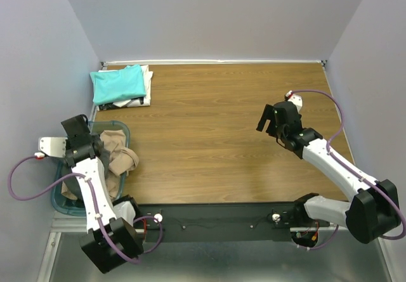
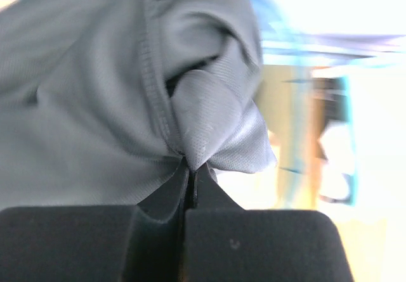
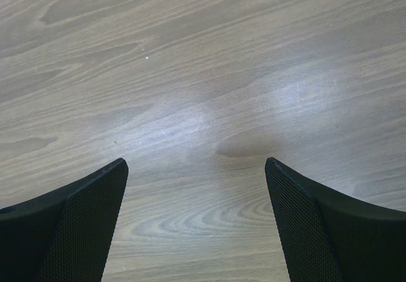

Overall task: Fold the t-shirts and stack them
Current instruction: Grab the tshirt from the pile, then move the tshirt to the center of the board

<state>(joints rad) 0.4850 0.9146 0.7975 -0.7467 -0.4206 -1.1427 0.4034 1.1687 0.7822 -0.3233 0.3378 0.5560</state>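
The basket (image 1: pixel 125 130) sits at the near-left corner of the surface (image 1: pixel 222 142), close against the left wall, with the left arm (image 1: pixel 95 193) reaching over it. A tan t-shirt (image 1: pixel 120 158) is heaped inside and spills over the basket's right rim. The left jaws are clenched on a pinched fold of grey cloth (image 2: pixel 82 104). The left wrist view shows this close up, with the blue-green basket wall blurred behind. From above, the arm hides this grip, and I cannot tell how high the cloth hangs.

A stack lies in the far-left corner: a folded teal t-shirt (image 1: pixel 118 83) on top, a white t-shirt (image 1: pixel 148 82) showing along its right edge, and a dark layer (image 1: pixel 117 105) peeking out at the near edge. The stack lies just beside the back wall and the left wall. It is near the basket's far rim, with a narrow strip of wood between the 2.

The right arm (image 1: pixel 336 165) comes in from the near-right. The right jaws are released, spread wide and grasping nothing, above the wood right of centre, well apart from both basket and stack. Under them the right wrist view shows only grain and a soft glare.

Between the 2 arms open wood runs from the basket's right rim across to the right wall, bounded by the back wall and by the black mounting rail (image 1: pixel 222 218) at the near edge
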